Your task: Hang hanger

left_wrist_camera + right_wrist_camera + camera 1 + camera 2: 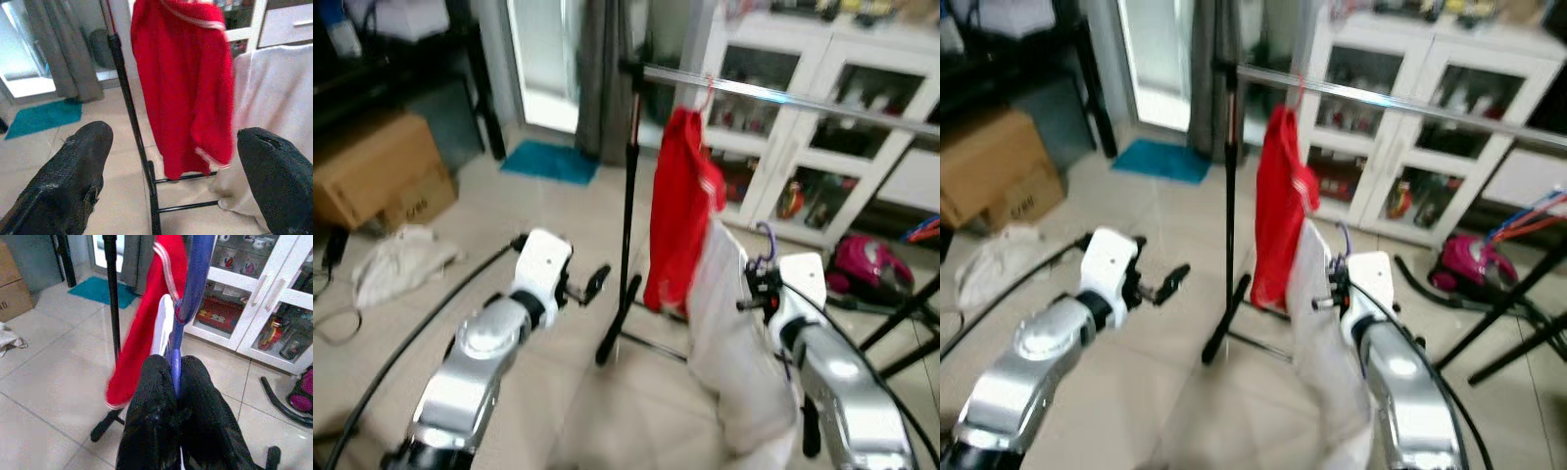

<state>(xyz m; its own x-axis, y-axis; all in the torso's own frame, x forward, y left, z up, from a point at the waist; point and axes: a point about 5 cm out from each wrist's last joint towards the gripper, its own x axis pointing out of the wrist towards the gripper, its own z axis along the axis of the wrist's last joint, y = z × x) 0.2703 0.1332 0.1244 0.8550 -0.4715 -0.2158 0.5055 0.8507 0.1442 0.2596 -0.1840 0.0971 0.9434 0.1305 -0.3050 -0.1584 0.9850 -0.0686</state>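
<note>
- The thin purple plastic hanger [177,347] is being pinched between the two black fingers [151,401] of the right gripper [176,382], which are pressed tight against its stem.
- A white garment [739,362] is being carried on that hanger, hanging down to the left of the silver right arm [837,382]; the hanger's hook [765,235] is being held up just above the gripper, below the rail.
- The left gripper [589,287] is being held out in front of the robot with its fingers [73,171] spread wide apart and nothing between them.
- A red garment with pale trim [680,211] is being shown hanging from the shiny horizontal metal rail [773,95] of the black clothes rack [626,225], just beside the white garment.
- A white glass-door cabinet [822,127] is being seen behind the rack, with a magenta vacuum cleaner [869,266] on the tiled floor near it.
- A brown cardboard box [377,171], a crumpled pale cloth [396,262] and a teal floor mat [551,162] are being seen on the robot's left side.
</note>
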